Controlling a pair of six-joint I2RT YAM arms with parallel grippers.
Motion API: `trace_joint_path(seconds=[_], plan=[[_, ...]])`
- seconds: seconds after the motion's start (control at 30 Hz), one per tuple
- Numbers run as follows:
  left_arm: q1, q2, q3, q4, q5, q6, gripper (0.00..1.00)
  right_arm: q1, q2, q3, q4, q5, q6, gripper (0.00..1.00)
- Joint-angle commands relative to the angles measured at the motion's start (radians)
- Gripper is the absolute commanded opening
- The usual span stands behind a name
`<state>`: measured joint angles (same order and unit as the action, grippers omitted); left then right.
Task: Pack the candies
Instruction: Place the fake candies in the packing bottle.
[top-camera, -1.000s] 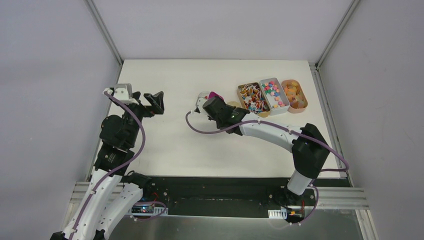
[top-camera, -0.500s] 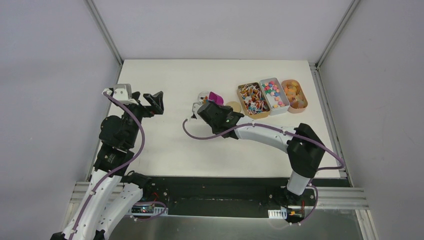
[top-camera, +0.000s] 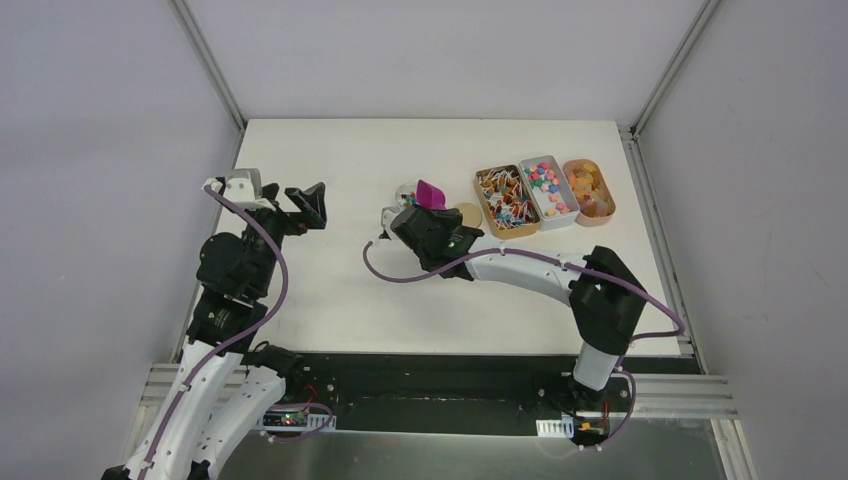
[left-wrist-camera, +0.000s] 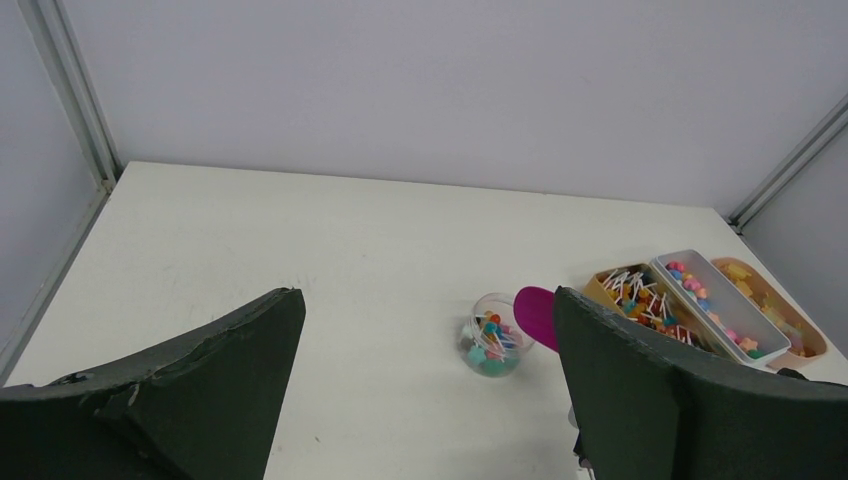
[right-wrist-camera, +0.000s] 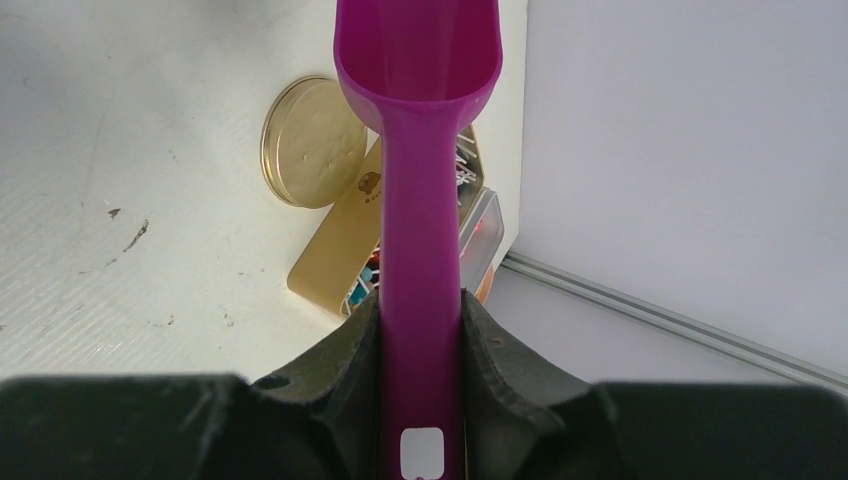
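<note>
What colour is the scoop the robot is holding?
Bright purple-pink. The scoop shows best in the right wrist view.

Tiny, pea-sized bright candies in pink, teal-blue, yellow and red (top-camera: 545, 188) are spread loosely in a silver, oblong, open tray (top-camera: 560, 218). The tray is set at the far right of the white table (top-camera: 330, 160), its long side running from near to far. The pieces are piled unevenly, more thickly toward the far end. A smaller share, mostly teal with some red and orange, is gathered at the bottom of a small, clear, round jar (left-wrist-camera: 492, 298) standing upright left of the tray, near the table's middle.
</note>
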<state>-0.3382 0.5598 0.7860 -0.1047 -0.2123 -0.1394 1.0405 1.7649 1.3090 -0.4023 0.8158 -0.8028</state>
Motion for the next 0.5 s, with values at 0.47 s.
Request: trace_joint_path(seconds=[0.47], plan=[[0.007, 0.034, -0.030, 0.048, -0.125, -0.045, 0.99, -0.053, -0.205, -0.051, 0.000, -0.100, 0.159, 0.00]])
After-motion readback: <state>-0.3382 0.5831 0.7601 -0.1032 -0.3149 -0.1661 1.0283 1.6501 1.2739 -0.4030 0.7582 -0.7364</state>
